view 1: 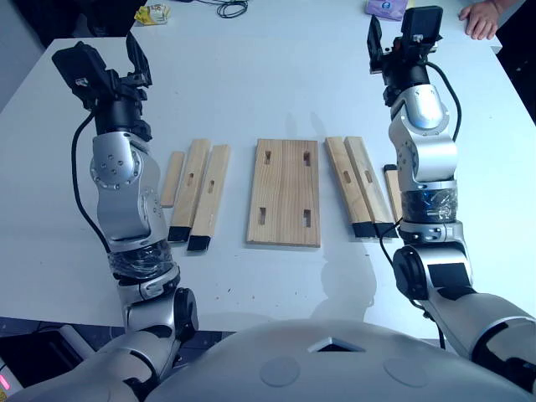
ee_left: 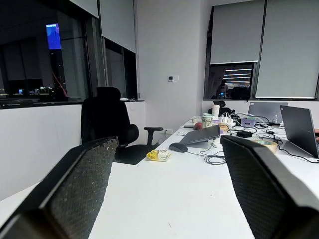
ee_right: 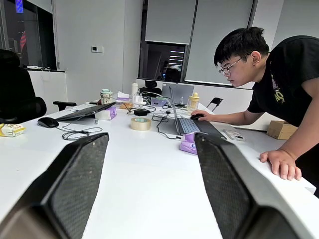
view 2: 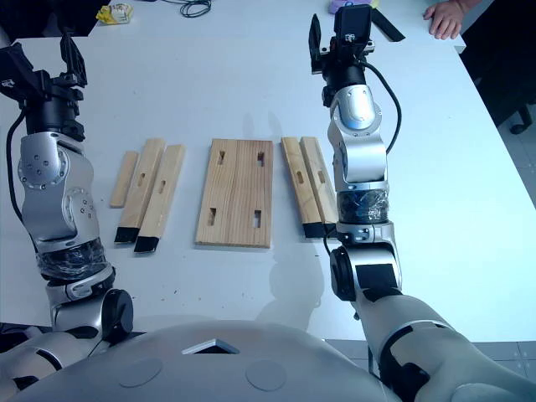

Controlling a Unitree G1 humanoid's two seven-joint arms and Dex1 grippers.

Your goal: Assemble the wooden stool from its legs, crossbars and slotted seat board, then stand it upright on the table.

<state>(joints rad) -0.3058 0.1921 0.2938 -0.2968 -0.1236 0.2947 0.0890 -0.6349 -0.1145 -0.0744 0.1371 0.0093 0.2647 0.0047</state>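
Holds left fingers and right fingers spread apart, empty, raised over the bench near its left edge and far right corner. Has seat board flat mid-bench, legs and crossbar alongside. Looks like the start, with no parts joined. Calls next for lowering onto a leg.

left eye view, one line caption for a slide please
Left gripper and right gripper open above the white table, stool unassembled: slotted seat board lying flat between leg pairs and short crossbars.
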